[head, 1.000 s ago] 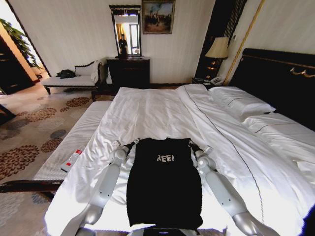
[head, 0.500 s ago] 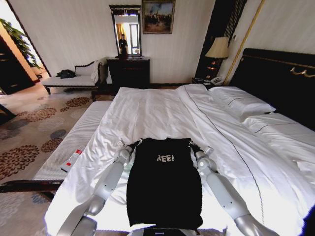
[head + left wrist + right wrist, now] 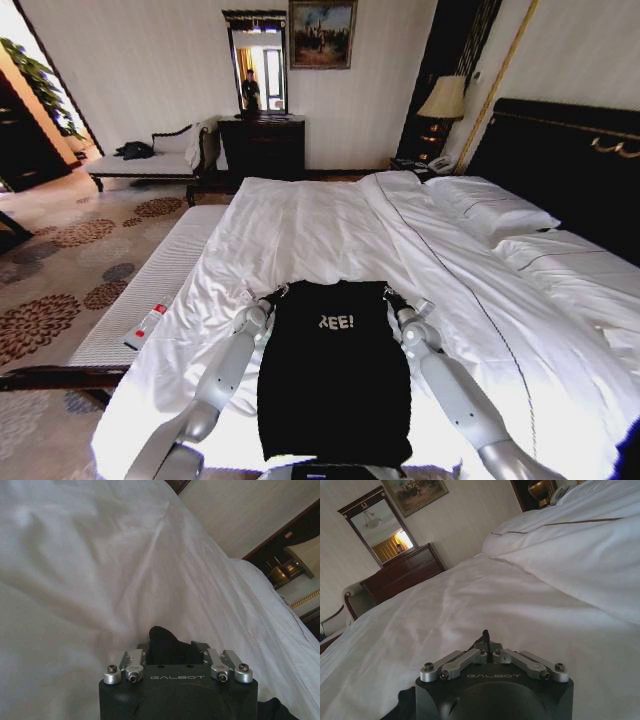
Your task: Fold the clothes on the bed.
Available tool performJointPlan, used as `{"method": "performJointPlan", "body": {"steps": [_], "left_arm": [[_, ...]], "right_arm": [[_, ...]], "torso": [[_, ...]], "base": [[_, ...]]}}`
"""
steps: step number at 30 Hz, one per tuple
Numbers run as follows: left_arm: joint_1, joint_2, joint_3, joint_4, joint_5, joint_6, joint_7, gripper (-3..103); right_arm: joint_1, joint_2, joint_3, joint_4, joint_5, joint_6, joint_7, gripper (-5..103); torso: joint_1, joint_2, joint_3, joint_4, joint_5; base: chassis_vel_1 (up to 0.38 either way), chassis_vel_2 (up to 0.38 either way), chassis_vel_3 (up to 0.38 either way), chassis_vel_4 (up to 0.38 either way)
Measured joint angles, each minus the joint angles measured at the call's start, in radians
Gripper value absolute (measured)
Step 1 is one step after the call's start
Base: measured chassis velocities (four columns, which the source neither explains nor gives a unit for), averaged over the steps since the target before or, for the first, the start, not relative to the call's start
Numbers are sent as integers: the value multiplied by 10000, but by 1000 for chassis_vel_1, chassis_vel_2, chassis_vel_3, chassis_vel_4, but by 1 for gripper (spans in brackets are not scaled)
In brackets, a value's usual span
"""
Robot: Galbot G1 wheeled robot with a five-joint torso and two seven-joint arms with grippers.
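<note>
A large white-sheeted bed with a dark headboard carries a black short-sleeved T-shirt, laid flat near its foot. One far corner is pinched by the closed right gripper; the left gripper is closing on the other.

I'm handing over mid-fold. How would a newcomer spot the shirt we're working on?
Find the big white bed with the dark headboard. At its near edge lies the black T-shirt, held by the right claw, with the left claw closing on it. It alone has white chest lettering.
</note>
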Motion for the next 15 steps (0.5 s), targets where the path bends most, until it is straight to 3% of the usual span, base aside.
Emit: {"method": "performJointPlan", "body": {"steps": [1,3,6,8,10,15], "left_arm": [[-16,-7,0,30,79,-4,33,41],[-23,-17,-1,52,139,-13,61,41],[-29,-35,-17,92,272,-53,159,24],[-30,-33,-18,93,287,-62,176,24],[-55,55,0,-2,308,-88,219,7],[-101,326,-23,-457,113,-112,169,2]], "right_arm": [[-25,-18,26,26,2,-1,0,0],[-48,-33,50,49,4,-1,1,0],[-109,-81,106,87,6,0,9,0],[-114,-89,112,93,7,0,12,0],[-110,-96,119,137,23,2,54,0],[-8,-105,-15,368,184,35,173,0]], "torso": [[0,0,0,0,0],[0,0,0,0,1],[0,0,0,1,0],[0,1,0,1,0],[0,1,0,0,0],[0,1,1,0,-1]], "base": [[0,0,0,0],[0,0,0,0],[0,0,0,0],[0,0,0,0],[0,0,0,0],[0,0,0,0]]}}
